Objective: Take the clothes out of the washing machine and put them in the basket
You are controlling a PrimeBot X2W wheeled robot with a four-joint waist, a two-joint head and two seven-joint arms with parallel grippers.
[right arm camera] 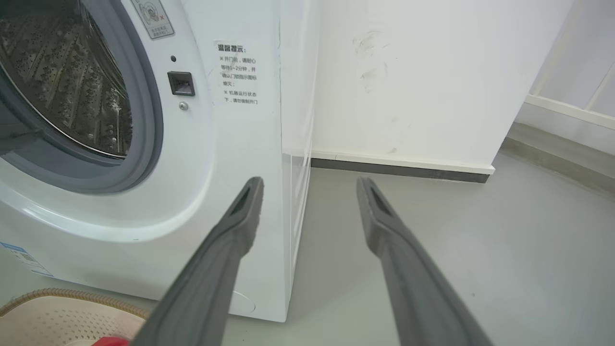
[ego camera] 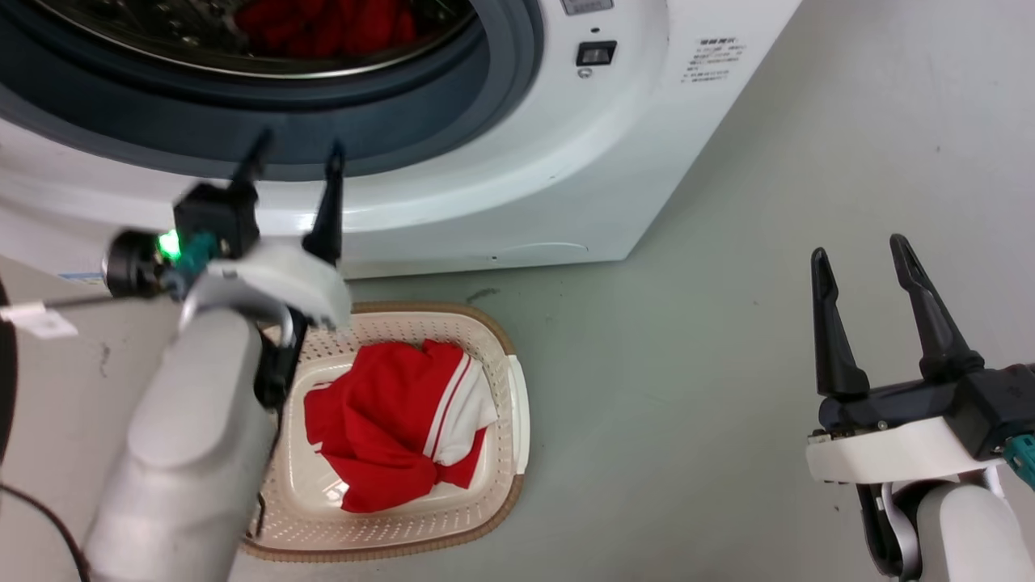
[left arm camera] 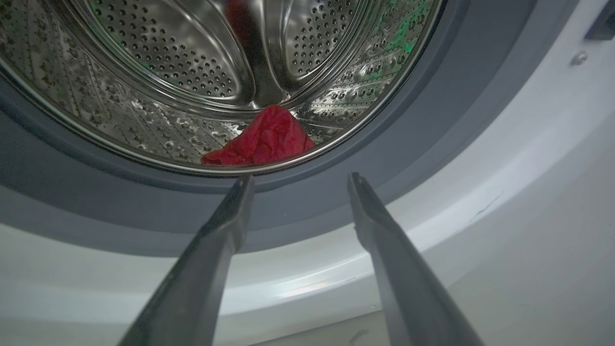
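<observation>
The white washing machine (ego camera: 566,162) stands open, with a red garment (ego camera: 323,24) lying in its steel drum; the left wrist view shows that garment (left arm camera: 262,142) at the drum's front lip. My left gripper (ego camera: 295,158) is open and empty, raised just below the grey porthole ring (left arm camera: 336,192), fingertips apart. On the floor in front sits the cream basket (ego camera: 501,380), holding a red garment with white panels and stripes (ego camera: 396,424). My right gripper (ego camera: 861,246) hovers open and empty over the floor to the right; a corner of the basket (right arm camera: 53,317) shows in its wrist view.
Grey floor (ego camera: 687,364) spreads to the right of the machine and basket. A white wall with a dark skirting (right arm camera: 399,168) runs behind the machine's right side. A black cable with a white tag (ego camera: 40,319) hangs near my left forearm.
</observation>
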